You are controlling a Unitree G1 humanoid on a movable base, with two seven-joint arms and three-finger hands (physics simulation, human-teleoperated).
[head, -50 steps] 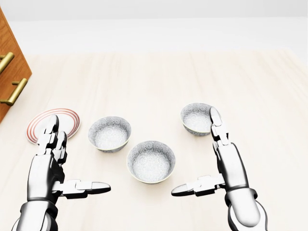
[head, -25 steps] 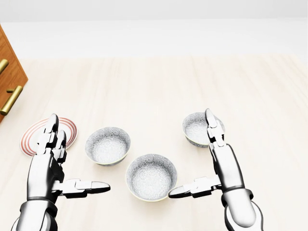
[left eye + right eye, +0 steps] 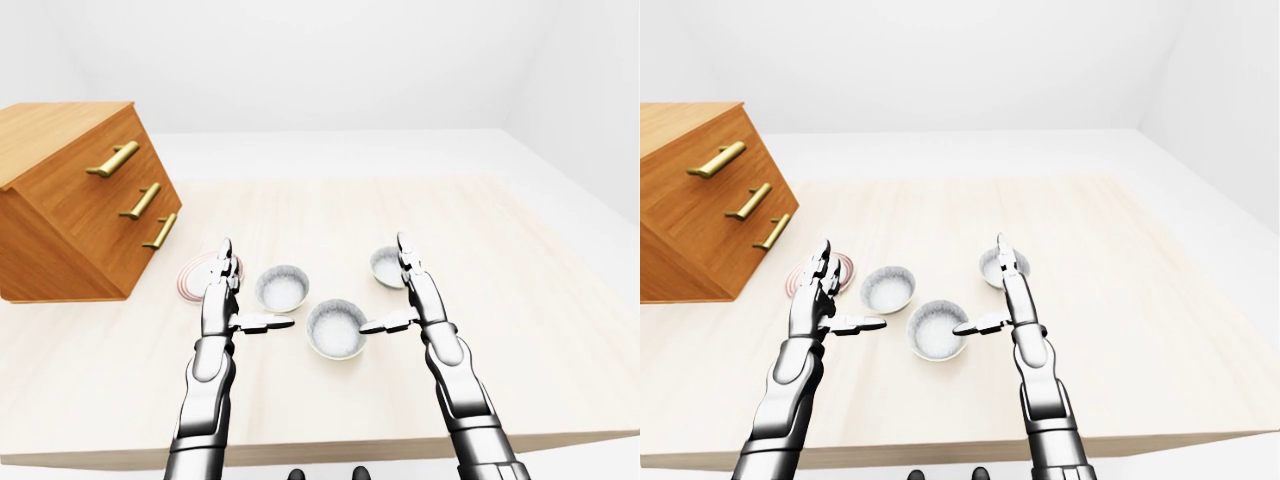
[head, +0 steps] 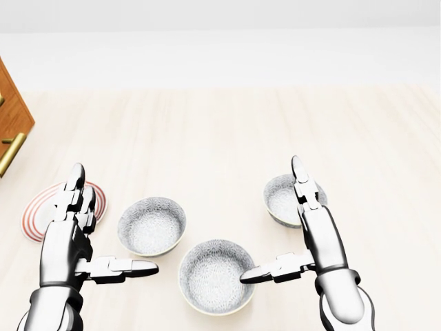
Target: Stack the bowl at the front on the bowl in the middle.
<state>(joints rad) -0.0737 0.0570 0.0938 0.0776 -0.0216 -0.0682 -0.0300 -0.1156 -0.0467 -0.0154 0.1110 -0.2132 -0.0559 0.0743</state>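
Right, both hands are up over the counter [image 4: 207, 131] and neither holds anything. The right hand [image 4: 313, 241] is spread wide, fingers straight, thumb stuck out sideways so its tip lies over the right rim of the front bowl [image 4: 210, 279]. Whether it touches, I can't tell. The left hand [image 4: 65, 245] is spread just as wide, beside the left bowl [image 4: 151, 225], which I take to be the middle one (it sits between the other two in depth). The front bowl stands upright at the bottom of the head view, just apart from that target.

Now the dangers. That thumb is right at the rim, so a sideways drift could shove the bowl along the counter rather than grip it. The right fingers overlap the third bowl [image 4: 281, 200], and a careless curl might knock it. A pinch on a thin rim looks slippery, and setting the bowl down off-centre would leave it tilted. The left hand also hides part of the striped plate [image 4: 31, 221], so a sweep there could clip it.
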